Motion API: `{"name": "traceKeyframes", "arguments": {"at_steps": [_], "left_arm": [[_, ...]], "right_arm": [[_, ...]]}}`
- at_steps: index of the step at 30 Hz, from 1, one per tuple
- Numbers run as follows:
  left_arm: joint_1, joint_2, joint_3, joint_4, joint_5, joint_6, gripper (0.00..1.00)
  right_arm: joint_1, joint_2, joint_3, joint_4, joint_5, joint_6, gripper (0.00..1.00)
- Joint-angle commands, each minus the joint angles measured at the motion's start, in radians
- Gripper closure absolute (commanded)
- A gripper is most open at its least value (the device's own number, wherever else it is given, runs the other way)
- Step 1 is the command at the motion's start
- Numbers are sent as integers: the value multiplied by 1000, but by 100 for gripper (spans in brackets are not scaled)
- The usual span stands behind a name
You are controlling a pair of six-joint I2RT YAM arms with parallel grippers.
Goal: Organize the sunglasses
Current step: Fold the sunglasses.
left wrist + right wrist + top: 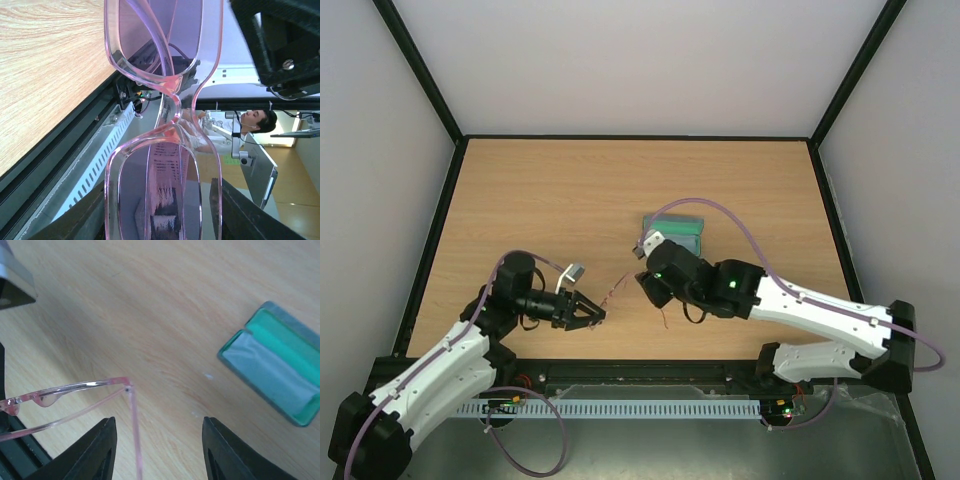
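Note:
The sunglasses [617, 290], with a thin pink translucent frame, hang above the table's near middle. My left gripper [595, 315] is shut on them. In the left wrist view one lens sits between its fingers [160, 210] and the frame's bridge [172, 95] stands just beyond. My right gripper [645, 280] is open just right of the glasses. In the right wrist view the frame's corner [75, 388] shows, and one unfolded arm [134, 430] runs down between the open right gripper's [157, 440] fingers, nearer the left one, without clear contact.
The grey-blue case [675, 232] lies open behind the right gripper. Its teal lining and the light blue cloth inside show in the right wrist view [272, 370]. The table's black near edge rail [75, 145] lies just below the held glasses.

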Motion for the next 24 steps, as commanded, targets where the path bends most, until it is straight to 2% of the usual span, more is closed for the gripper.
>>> {"name": "traceKeyframes", "arguments": {"at_steps": [1, 2, 4, 6, 9, 16, 24], "left_arm": [[8, 10, 52, -21, -4, 39, 52], [9, 14, 60, -21, -8, 41, 52], [9, 24, 73, -21, -19, 49, 52], [9, 38, 84, -10, -31, 54, 52], [10, 51, 92, 26, -44, 41, 52], [9, 67, 94, 114, -114, 13, 52], [8, 129, 125, 207, -210, -11, 56]], "right_arm": [[-74, -67, 2, -64, 92, 87, 56], [-113, -70, -11, -71, 78, 102, 62], [-201, -77, -43, -71, 37, 134, 67], [-270, -78, -79, -47, -46, 145, 68], [-298, -54, -105, -6, -94, 159, 70], [-296, -30, -122, 67, -239, 183, 83], [-144, 59, -89, 47, -142, 238, 87]]}}
